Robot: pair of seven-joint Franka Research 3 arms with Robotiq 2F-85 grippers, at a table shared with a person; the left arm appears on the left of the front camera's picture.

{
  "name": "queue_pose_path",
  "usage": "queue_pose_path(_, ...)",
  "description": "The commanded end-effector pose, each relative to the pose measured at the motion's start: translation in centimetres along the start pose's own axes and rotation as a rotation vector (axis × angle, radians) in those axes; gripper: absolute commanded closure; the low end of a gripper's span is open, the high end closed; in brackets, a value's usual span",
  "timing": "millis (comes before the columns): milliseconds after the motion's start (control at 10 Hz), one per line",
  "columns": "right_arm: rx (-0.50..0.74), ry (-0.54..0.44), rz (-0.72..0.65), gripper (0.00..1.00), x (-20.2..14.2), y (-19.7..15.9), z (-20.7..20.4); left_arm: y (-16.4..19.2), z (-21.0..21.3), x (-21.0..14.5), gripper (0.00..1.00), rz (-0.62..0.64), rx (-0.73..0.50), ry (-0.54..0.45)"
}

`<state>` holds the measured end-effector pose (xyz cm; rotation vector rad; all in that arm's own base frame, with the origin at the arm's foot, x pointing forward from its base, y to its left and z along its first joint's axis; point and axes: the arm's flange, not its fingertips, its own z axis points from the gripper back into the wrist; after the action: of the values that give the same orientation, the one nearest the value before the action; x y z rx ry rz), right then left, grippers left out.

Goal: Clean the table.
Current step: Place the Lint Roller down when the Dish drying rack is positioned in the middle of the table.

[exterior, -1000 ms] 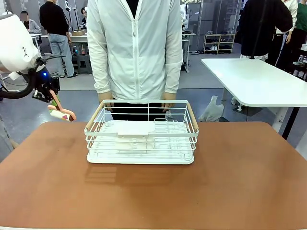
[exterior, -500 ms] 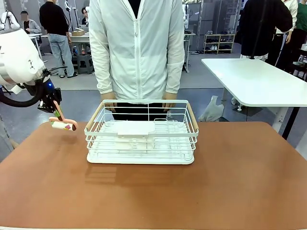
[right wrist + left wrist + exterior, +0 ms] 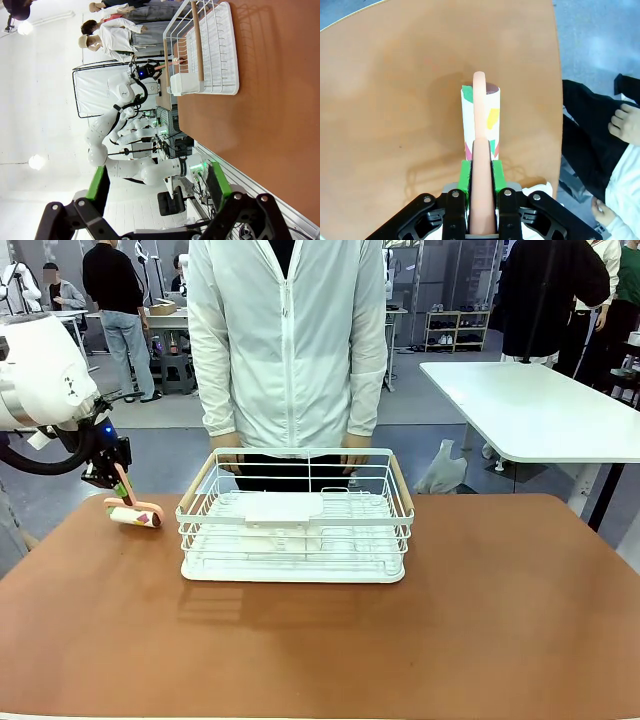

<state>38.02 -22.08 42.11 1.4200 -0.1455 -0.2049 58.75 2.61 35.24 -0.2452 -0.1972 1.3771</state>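
A white wire basket (image 3: pixel 295 518) stood mid-surface (image 3: pixel 330 650) toward the far edge with a person's hands (image 3: pixel 222 452) on its far rim, a lint roller (image 3: pixel 134 514) occupied the far-left corner, and the near half lay open.

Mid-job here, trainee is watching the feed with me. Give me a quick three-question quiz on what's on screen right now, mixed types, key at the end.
1. True or false: the left claw is shut on the handle of the lint roller.
2. Where is the roller head? A) inside the wire basket B) at the table top, left of the basket C) on the white table
3. Fill in: the right claw stands ____, with nothing between its pads.

Key: 1 true; 2 B; 3 open
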Motion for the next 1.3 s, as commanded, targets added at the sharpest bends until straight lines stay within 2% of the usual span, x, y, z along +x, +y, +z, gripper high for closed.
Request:
queue_pose_path(0,-0.007,-0.002,-0.003,0.0,0.0,0.3,0.0,0.3,0.0,-0.3,0.79,0.038,0.026,0.016)
queue_pose_path(200,-0.007,-0.002,-0.003,0.0,0.0,0.3,0.0,0.4,0.3,-0.3,0.79,0.037,0.015,0.034)
queue_pose_path(300,-0.007,-0.002,-0.003,0.0,0.0,0.3,0.0,0.4,0.4,-0.3,0.49,0.038,0.016,0.039)
queue_pose_path(400,-0.007,-0.002,-0.003,0.0,0.0,0.3,0.0,0.5,0.7,-0.4,0.42,0.033,0.014,0.045)
queue_pose_path(500,-0.007,-0.002,-0.003,0.0,0.0,0.3,0.0,0.6,1.1,-0.4,0.12,0.034,0.009,0.052)
queue_pose_path(700,-0.007,-0.002,-0.003,0.0,0.0,0.3,0.0,1.7,2.7,-0.7,0.0,0.032,0.009,0.028)
queue_pose_path(1200,-0.007,-0.002,-0.003,0.0,0.0,0.3,0.0,3.6,5.9,-1.8,0.0,0.04,0.057,-0.02)
